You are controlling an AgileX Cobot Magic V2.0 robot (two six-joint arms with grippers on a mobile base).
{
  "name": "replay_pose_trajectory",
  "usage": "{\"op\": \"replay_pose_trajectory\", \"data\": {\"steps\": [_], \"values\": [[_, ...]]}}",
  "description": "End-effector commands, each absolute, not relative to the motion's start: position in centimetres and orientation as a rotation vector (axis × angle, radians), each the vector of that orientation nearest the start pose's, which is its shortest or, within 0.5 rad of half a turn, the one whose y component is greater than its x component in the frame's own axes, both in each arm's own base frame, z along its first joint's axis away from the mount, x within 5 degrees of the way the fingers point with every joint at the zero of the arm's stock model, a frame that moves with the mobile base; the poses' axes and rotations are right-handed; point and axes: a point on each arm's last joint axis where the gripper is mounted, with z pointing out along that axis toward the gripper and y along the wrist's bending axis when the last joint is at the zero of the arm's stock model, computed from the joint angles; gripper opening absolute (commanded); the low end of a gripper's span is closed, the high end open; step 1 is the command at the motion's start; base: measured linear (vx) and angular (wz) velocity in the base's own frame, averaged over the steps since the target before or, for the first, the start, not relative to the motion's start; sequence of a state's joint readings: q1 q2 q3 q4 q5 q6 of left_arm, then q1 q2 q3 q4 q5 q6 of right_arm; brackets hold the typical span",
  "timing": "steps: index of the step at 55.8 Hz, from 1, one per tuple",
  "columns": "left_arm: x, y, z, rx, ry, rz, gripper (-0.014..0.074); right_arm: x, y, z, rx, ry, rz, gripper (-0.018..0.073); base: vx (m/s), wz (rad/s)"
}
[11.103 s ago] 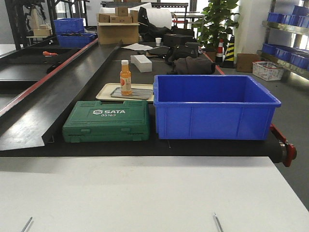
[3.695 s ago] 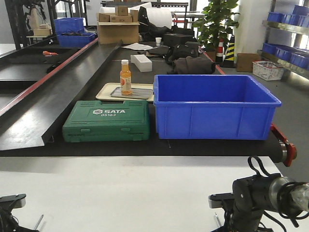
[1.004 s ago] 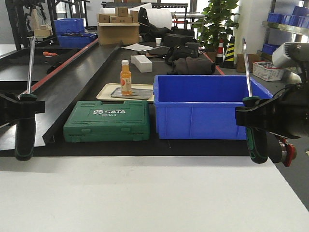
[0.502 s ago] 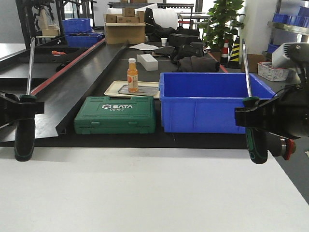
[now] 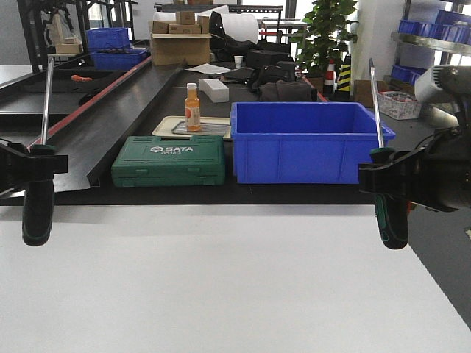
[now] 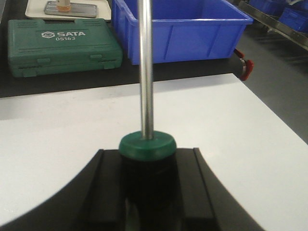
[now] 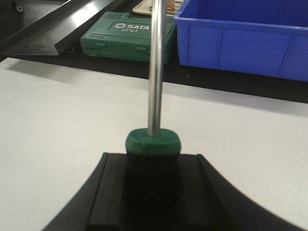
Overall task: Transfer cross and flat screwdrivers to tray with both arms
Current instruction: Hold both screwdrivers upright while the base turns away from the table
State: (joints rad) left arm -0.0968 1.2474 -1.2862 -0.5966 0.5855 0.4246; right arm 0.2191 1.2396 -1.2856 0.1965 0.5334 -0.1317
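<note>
My left gripper (image 5: pixel 35 163) is shut on a screwdriver (image 5: pixel 37 213) with a dark handle and green collar. Its steel shaft (image 5: pixel 47 103) points straight up. In the left wrist view my left gripper (image 6: pixel 147 173) clamps the handle below the green collar (image 6: pixel 147 144). My right gripper (image 5: pixel 391 176) is shut on a matching screwdriver (image 5: pixel 392 220), also upright; the right wrist view (image 7: pixel 153 173) shows it clamped. I cannot tell which tip is cross or flat. The beige tray (image 5: pixel 213 125) lies far back behind the green case.
An orange bottle (image 5: pixel 192 107) stands on the tray. A green SATA case (image 5: pixel 169 160) and a big blue bin (image 5: pixel 309 143) sit on the black belt between the white table (image 5: pixel 221 279) and the tray. A black ramp (image 5: pixel 103 125) runs along the left.
Both screwdrivers have left the white table's front edge and stand upright in the shut grippers. Over the last second the arms hold still, while the case and bin shift in view.
</note>
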Motion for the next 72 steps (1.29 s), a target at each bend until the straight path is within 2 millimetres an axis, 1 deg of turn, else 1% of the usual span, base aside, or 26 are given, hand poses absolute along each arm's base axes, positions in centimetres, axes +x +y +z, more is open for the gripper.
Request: {"op": "replay_pose_trajectory", "data": {"steps": [1, 16, 27, 72], "values": [[26.22, -5.35, 45.0, 0.172, 1.811, -0.442, 0.0003, 25.76, 6.54, 44.96, -0.213, 1.803, 0.272, -0.0008, -0.25, -0.07], [26.22, -5.35, 45.0, 0.172, 1.811, -0.442, 0.0003, 25.76, 6.54, 44.96, -0.213, 1.803, 0.272, -0.0008, -0.26, -0.13], [26.14, -5.34, 45.05, 0.172, 1.81, -0.443, 0.0003, 25.76, 6.55, 44.96, -0.213, 1.804, 0.273, -0.0008, -0.23, -0.33], [26.15, -5.34, 45.05, 0.172, 1.809, -0.442, 0.0003, 25.73, 6.56, 44.88, -0.215, 1.812, 0.274, -0.0008, -0.13, -0.58]]}}
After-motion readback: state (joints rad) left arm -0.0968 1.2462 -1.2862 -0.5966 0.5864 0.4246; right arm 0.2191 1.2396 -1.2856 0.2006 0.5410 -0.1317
